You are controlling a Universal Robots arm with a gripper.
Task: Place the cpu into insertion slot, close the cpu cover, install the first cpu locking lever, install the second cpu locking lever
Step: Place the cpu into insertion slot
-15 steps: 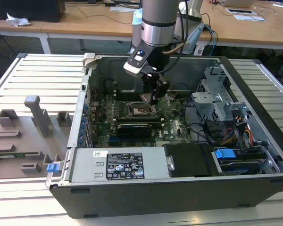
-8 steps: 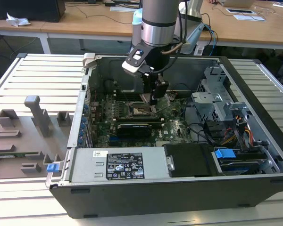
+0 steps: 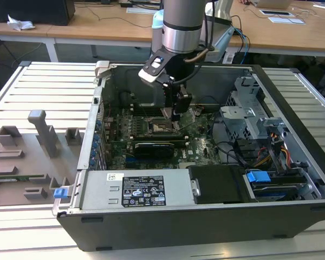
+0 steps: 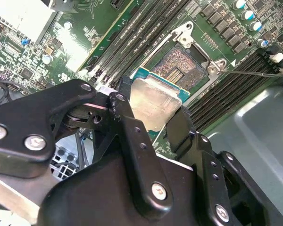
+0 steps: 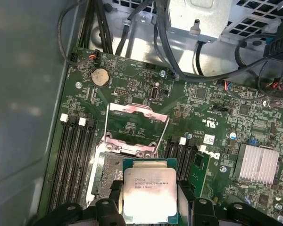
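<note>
While the gripper (image 5: 149,200) clamps the cpu (image 5: 148,190) between 2 matte black fingers (image 5: 114,188), the flat, square, silver-topped chip sits over the insertion slot (image 5: 107,175), hiding part of that dark pin field, and whether it touches is unclear. From the exterior view's left to its right come a grey fixture tray (image 3: 21,162), the open computer case (image 3: 151,227), its green motherboard (image 3: 203,146) and a perforated steel drive cage (image 3: 249,116); the cpu cover (image 5: 137,108), a thin silvery frame, stands open beside the socket.

Part of the insertion slot (image 5: 106,181) hidden behind the cpu (image 5: 150,190)
</note>
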